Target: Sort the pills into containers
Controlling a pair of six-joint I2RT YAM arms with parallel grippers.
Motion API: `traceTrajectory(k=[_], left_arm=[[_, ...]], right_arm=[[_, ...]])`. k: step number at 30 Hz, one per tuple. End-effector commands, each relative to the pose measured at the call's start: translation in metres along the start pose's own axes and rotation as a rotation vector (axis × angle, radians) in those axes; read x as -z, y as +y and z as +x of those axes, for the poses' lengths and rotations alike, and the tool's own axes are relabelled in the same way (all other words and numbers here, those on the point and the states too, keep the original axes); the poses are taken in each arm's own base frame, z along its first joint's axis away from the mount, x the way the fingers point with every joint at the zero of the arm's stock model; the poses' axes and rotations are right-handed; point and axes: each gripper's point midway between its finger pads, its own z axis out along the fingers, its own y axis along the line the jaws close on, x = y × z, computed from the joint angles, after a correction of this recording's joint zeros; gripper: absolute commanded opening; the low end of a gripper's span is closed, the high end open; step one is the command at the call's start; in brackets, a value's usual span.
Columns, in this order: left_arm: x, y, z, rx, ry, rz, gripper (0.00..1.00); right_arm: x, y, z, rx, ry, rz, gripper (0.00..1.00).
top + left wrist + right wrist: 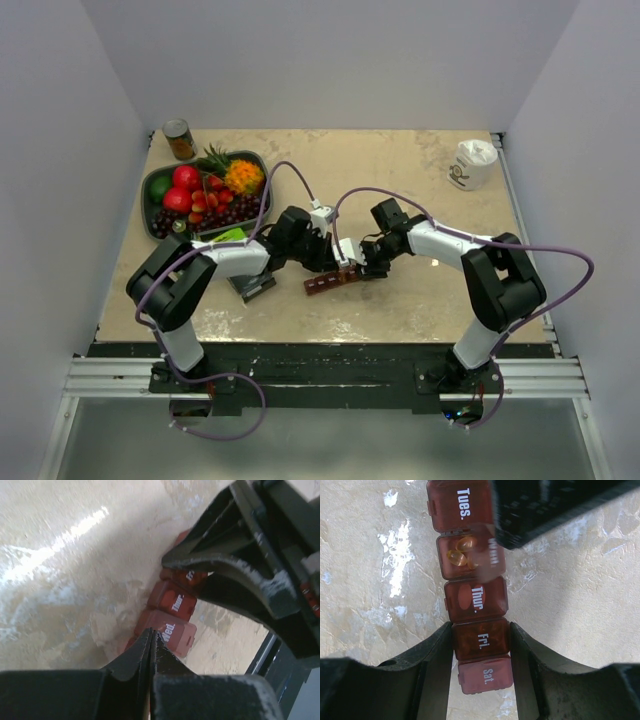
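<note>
The dark red strip of containers (326, 283) lies at the table's middle. In the right wrist view its lids read Tues. (462, 504), Thur., Fri. and Sat. Yellowish-orange pills (459, 555) show inside the Wed. compartment, whose lid looks blurred. My right gripper (480, 626) is shut on the strip, one finger on each side of the Fri. compartment (481, 641); it also shows in the top view (362, 268). My left gripper (151, 631) is shut, tips together just over the Wed. lid (172, 630); it also shows in the top view (338, 258). The pill bottle is out of view.
A dark fruit bowl (147, 195) stands at the back left with a brown-labelled tin can (179, 139) behind it. A white cup (471, 164) stands at the back right. A dark flat object (256, 286) and a green piece (232, 236) lie by the left arm.
</note>
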Motion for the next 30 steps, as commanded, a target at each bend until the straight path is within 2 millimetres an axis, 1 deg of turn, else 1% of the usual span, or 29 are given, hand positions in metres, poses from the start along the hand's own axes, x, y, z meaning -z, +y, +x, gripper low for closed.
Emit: traceTrajectory(k=[1,6,9,11,12,13,14,15,16,18,19,20,23,25,26,27,28,29,30], left_arm=[[0.009,-0.015,0.009,-0.023,0.009,0.053,0.02],[0.007,-0.015,0.019,-0.014,0.028,0.057,0.02],[0.007,-0.015,0.015,-0.013,0.019,0.05,0.02],[0.01,-0.013,0.008,-0.016,-0.007,0.028,0.02],[0.013,-0.014,0.005,-0.018,-0.021,0.019,0.03],[0.015,-0.01,0.002,-0.019,-0.038,-0.007,0.03],[0.02,-0.013,-0.005,-0.026,-0.063,-0.011,0.03],[0.023,-0.012,-0.008,-0.028,-0.074,-0.02,0.03],[0.026,-0.011,-0.011,-0.03,-0.087,-0.03,0.04],[0.034,-0.014,-0.018,-0.039,-0.109,-0.034,0.05],[0.038,-0.015,-0.023,-0.044,-0.124,-0.035,0.05],[0.04,-0.014,-0.023,-0.046,-0.125,-0.039,0.05],[0.045,-0.013,-0.022,-0.054,-0.12,-0.049,0.06],[0.048,-0.011,-0.016,-0.054,-0.104,-0.054,0.06],[0.048,-0.01,-0.013,-0.052,-0.098,-0.055,0.06],[0.049,-0.01,-0.01,-0.049,-0.092,-0.052,0.06],[0.049,-0.01,-0.003,-0.047,-0.077,-0.045,0.06],[0.049,-0.009,-0.001,-0.044,-0.071,-0.044,0.06],[0.048,-0.009,0.004,-0.041,-0.058,-0.042,0.06]], right_arm=[[0.0,-0.011,-0.006,0.004,-0.01,0.031,0.27],[0.0,-0.013,-0.006,-0.011,-0.01,0.039,0.28],[-0.001,-0.013,-0.005,-0.021,-0.009,0.041,0.31],[0.0,-0.013,-0.006,-0.038,-0.009,0.044,0.4],[0.001,-0.017,-0.008,-0.046,-0.013,0.055,0.45],[0.002,-0.018,-0.009,-0.059,-0.016,0.061,0.53],[0.003,-0.02,-0.011,-0.074,-0.02,0.069,0.57],[0.006,-0.024,-0.014,-0.073,-0.027,0.082,0.6],[0.008,-0.025,-0.016,-0.076,-0.032,0.085,0.66],[0.012,-0.028,-0.022,-0.076,-0.045,0.099,0.71],[0.014,-0.029,-0.023,-0.075,-0.048,0.103,0.75],[0.015,-0.028,-0.024,-0.075,-0.048,0.101,0.78],[0.023,-0.028,-0.027,-0.072,-0.051,0.106,0.82],[0.032,-0.03,-0.031,-0.069,-0.058,0.118,0.83],[0.036,-0.028,-0.03,-0.08,-0.057,0.112,0.83],[0.041,-0.032,-0.033,-0.079,-0.061,0.123,0.83],[0.045,-0.033,-0.035,-0.092,-0.064,0.129,0.83],[0.051,-0.031,-0.036,-0.102,-0.066,0.124,0.83],[0.056,-0.033,-0.042,-0.098,-0.075,0.129,0.83]])
